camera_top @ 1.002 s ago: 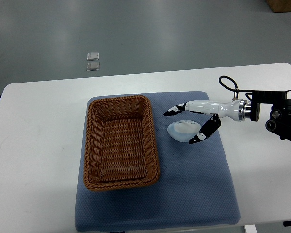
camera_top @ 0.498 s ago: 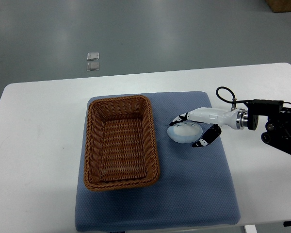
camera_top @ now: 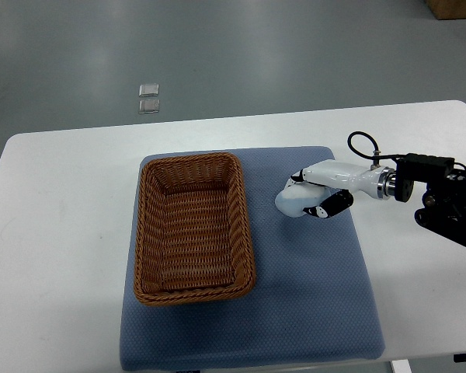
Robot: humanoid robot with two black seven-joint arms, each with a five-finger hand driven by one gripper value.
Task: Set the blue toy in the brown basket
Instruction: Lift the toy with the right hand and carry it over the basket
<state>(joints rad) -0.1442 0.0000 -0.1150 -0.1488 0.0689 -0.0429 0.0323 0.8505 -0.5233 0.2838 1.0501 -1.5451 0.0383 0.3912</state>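
The right hand (camera_top: pixel 317 196) has closed since a moment ago, when its fingers were spread around the blue toy (camera_top: pixel 295 202). Now it is gripping the toy, which is sitting just to the right of the brown basket (camera_top: pixel 193 225), low over the blue mat (camera_top: pixel 311 311) on the white worktop (camera_top: pixel 54 233). The basket is waiting empty. The toy is looking round and smooth, so it might be slipping out if the grip is loose, or bumping the basket's right rim if it is carried too low.
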